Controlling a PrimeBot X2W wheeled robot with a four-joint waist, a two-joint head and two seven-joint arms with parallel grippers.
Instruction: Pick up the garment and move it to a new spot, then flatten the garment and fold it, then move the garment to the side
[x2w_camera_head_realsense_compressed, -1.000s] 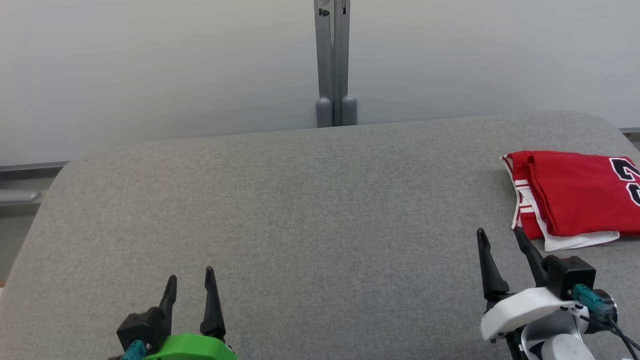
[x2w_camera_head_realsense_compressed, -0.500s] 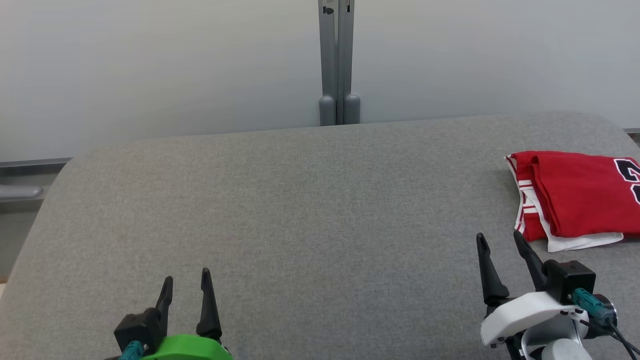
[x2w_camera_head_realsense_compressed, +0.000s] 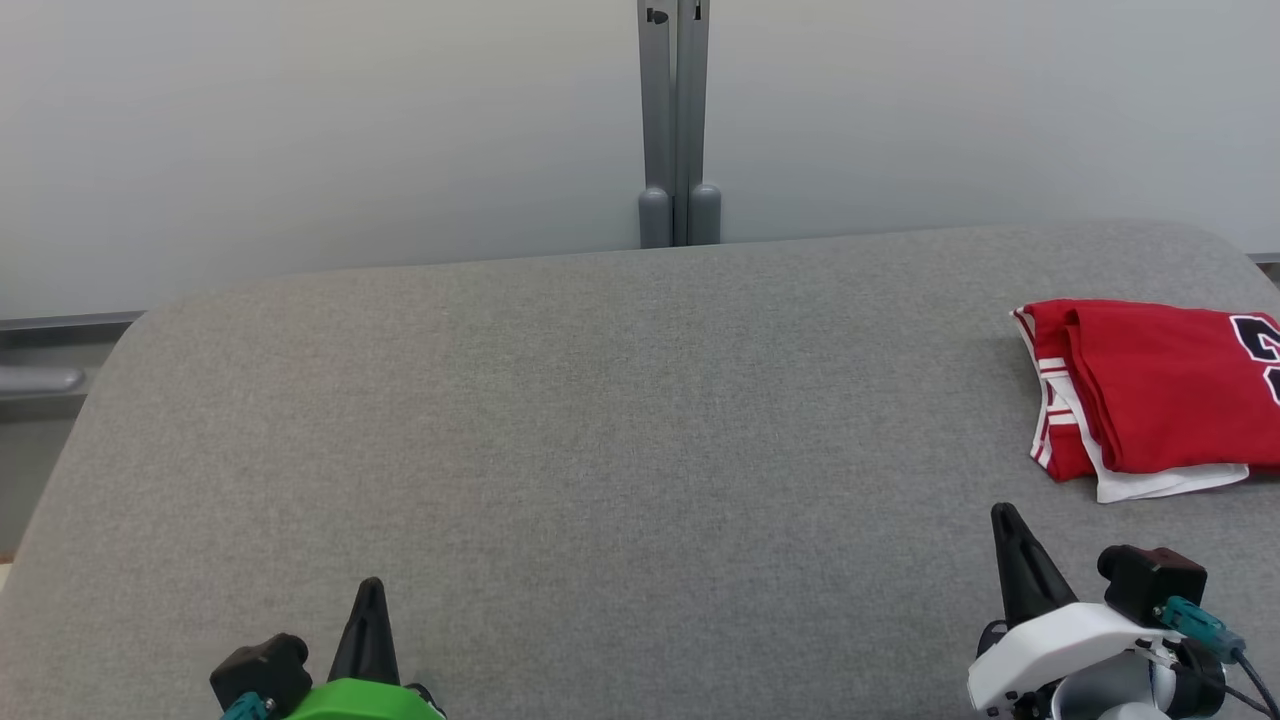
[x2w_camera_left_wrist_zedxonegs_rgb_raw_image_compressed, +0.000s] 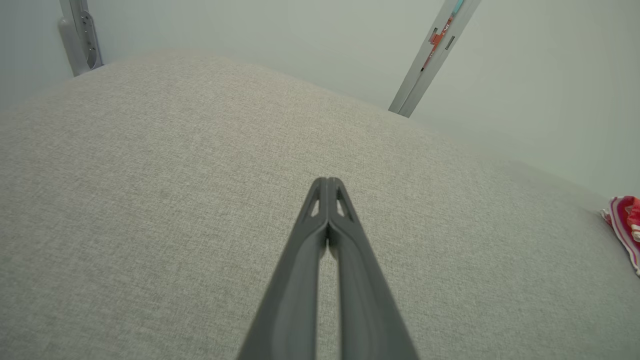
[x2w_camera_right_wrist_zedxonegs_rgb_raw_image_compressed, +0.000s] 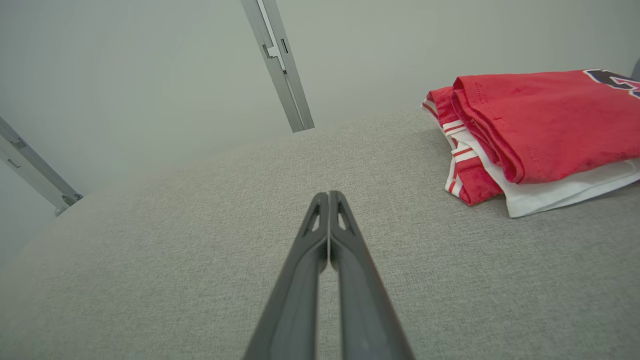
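**At the table's near edge: both claws closed and empty, jersey folded at the right**

Along the bottom of the head view, the left gripper (x2w_camera_head_realsense_compressed: 370, 592) sat at the lower left on its green mount (x2w_camera_head_realsense_compressed: 365, 700). Its two dark fingers were pressed together into a single point with nothing between them. Its own wrist view showed the same: the fingertips met over bare grey cloth. At the lower right, the right gripper (x2w_camera_head_realsense_compressed: 1008, 522) sat on its white mount (x2w_camera_head_realsense_compressed: 1050, 635). It was likewise closed on nothing, and its tip stood short of the garment and apart from it. Whether either tip touched the cloth could not be told.

Under both lay the grey fabric-covered table (x2w_camera_head_realsense_compressed: 600, 420), with rounded far corners.

Farther out, near the table's right edge, the red jersey (x2w_camera_head_realsense_compressed: 1150, 390) lay folded in a compact stack, flat on the fabric. White cloth and red-and-white striped trim showed along its left and near edges. Part of a dark number at its right was cut off by the frame. In the right wrist view it lay ahead and to the right of the closed fingers.

Beyond the far edge, a grey metal post (x2w_camera_head_realsense_compressed: 675, 120) rose against a pale wall (x2w_camera_head_realsense_compressed: 300, 130).
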